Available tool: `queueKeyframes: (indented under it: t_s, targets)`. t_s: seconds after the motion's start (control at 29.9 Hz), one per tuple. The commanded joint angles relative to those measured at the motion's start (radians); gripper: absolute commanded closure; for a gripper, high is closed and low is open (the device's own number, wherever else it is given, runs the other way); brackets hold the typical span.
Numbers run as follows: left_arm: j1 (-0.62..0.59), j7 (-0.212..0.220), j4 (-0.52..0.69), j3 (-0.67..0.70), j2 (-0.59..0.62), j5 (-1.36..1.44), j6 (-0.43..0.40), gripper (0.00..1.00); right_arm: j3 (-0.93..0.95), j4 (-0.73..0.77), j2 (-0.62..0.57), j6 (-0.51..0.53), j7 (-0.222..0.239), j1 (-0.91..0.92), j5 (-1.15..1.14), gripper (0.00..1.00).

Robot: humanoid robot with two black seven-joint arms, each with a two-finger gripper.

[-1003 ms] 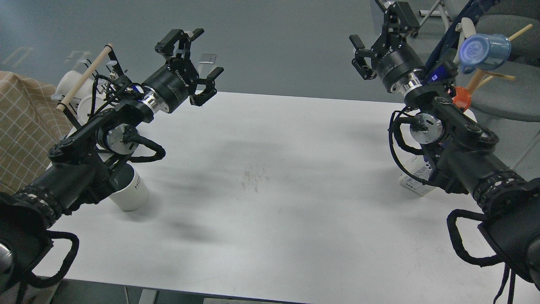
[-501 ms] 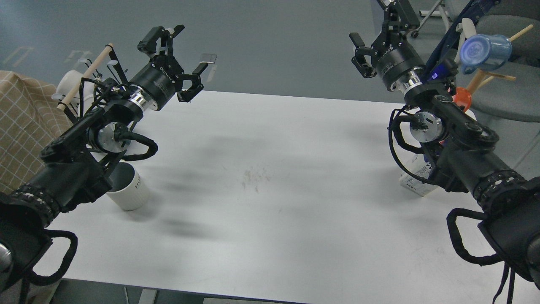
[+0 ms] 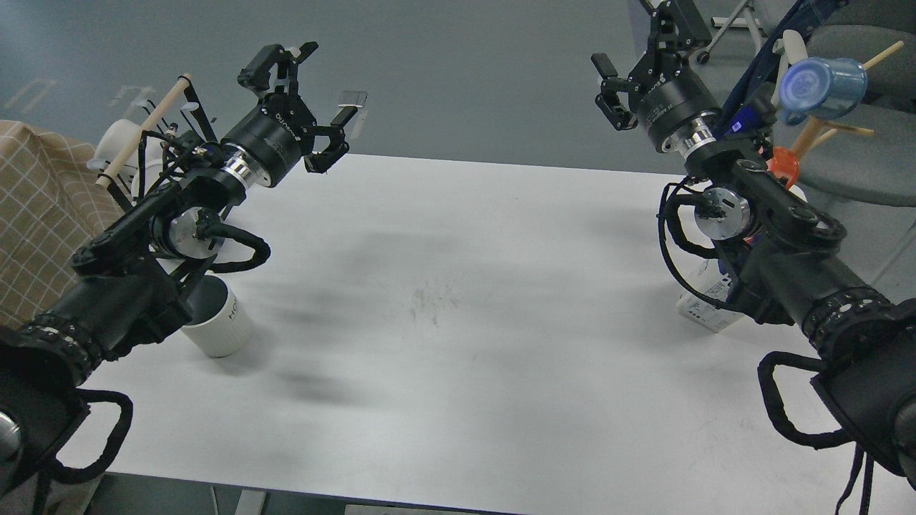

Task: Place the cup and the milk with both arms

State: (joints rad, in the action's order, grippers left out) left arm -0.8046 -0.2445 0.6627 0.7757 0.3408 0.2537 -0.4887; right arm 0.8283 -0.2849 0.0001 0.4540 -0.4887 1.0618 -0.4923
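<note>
A white cup [image 3: 220,327] stands upright on the white table [image 3: 465,343] near its left edge, partly hidden under my left forearm. A white milk carton [image 3: 705,304] stands near the right edge, mostly hidden behind my right arm. My left gripper [image 3: 309,99] is open and empty, raised above the table's far left corner, well above and beyond the cup. My right gripper [image 3: 639,50] is open and empty, raised beyond the table's far right edge, well above the carton.
A rack with a wooden dowel [image 3: 143,129] and white cups stands at the far left, beside a checkered cloth [image 3: 36,214]. At the far right a blue cup [image 3: 819,86] hangs on a peg, above an orange object [image 3: 785,166] and a grey chair [image 3: 859,172].
My left gripper has moved left, away from the table's middle, staying open. My right gripper has risen slightly. The cup and carton have not moved.
</note>
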Motion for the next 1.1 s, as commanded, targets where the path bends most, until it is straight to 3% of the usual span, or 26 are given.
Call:
queueKeyframes:
  t_s: [0.0, 0.77, 0.97, 1.07]
  targets:
    - [-0.004, 0.001, 0.0, -0.003, 0.001, 0.001, 0.0, 0.01, 0.0, -0.002, 0.0, 0.0, 0.0, 0.001, 0.0, 0.0]
    - [0.001, 0.008, 0.057, -0.013, 0.02, 0.013, 0.0, 0.01, 0.0, -0.002, 0.0, 0.0, 0.0, 0.001, 0.0, 0.0]
    - [0.002, 0.011, 0.152, -0.015, 0.085, 0.143, 0.0, 0.02, 0.0, -0.003, 0.0, 0.0, 0.0, 0.001, 0.0, 0.0]
    - [0.004, 0.033, 0.239, -0.03, 0.159, 0.249, 0.0, 0.01, 0.0, -0.005, 0.0, 0.0, 0.0, 0.003, 0.0, 0.0]
